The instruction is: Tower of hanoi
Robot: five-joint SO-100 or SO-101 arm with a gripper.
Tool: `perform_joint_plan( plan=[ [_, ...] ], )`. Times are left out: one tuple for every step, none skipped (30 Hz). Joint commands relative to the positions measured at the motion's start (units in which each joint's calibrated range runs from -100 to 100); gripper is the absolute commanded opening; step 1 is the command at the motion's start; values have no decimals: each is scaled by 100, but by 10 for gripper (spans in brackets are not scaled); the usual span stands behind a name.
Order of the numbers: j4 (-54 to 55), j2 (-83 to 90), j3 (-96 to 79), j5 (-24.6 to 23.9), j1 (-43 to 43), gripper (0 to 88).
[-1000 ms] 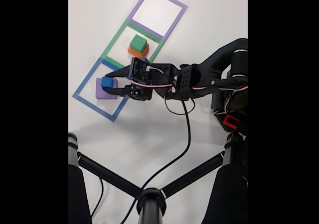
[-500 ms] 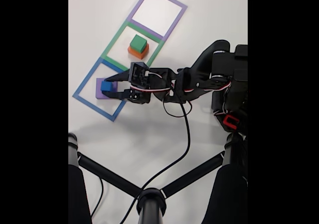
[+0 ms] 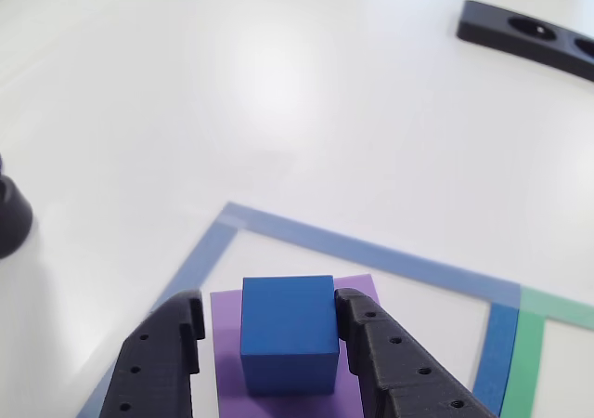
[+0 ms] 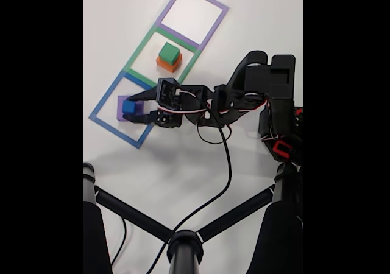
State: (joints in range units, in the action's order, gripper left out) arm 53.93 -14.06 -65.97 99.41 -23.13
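In the fixed view, a blue tape outline [image 4: 105, 101] is seen at the left, and inside it the purple block [image 4: 122, 111] lies flat with the blue cube [image 4: 128, 108] stacked on top. The gripper [image 4: 135, 106] is set around the cube; in the other view its fingers [image 3: 376, 344] are seen spread on either side, the right one just beside the cube and the left one apart. Further right, within the green outline [image 4: 138, 52], the green block [image 4: 169, 53] is stacked on the salmon-orange block [image 4: 162, 62].
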Motion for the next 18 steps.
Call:
perform_joint_plan(
  plan=[
    [187,11,132,59,14,174],
    [196,3,132,59,21,177],
    [212,3,123,59,29,180],
    [220,11,105,59,37,183],
    [220,51,95,59,37,186],
    [220,116,77,59,44,190],
    [187,204,59,59,52,190],
    [147,324,14,59,60,190],
    [58,500,-41,59,60,190],
    [-47,701,-86,59,60,190],
    [-177,941,-150,59,67,190],
    [-331,1173,-195,59,75,187],
    [-533,1462,-250,59,90,181],
    [-768,1742,-286,59,105,171],
    [-1116,2079,-313,59,136,156],
    [-1464,2391,-313,59,166,142],
    [-1893,2760,-295,59,197,121],
    [-2354,3112,-259,59,220,99]
  ],
)
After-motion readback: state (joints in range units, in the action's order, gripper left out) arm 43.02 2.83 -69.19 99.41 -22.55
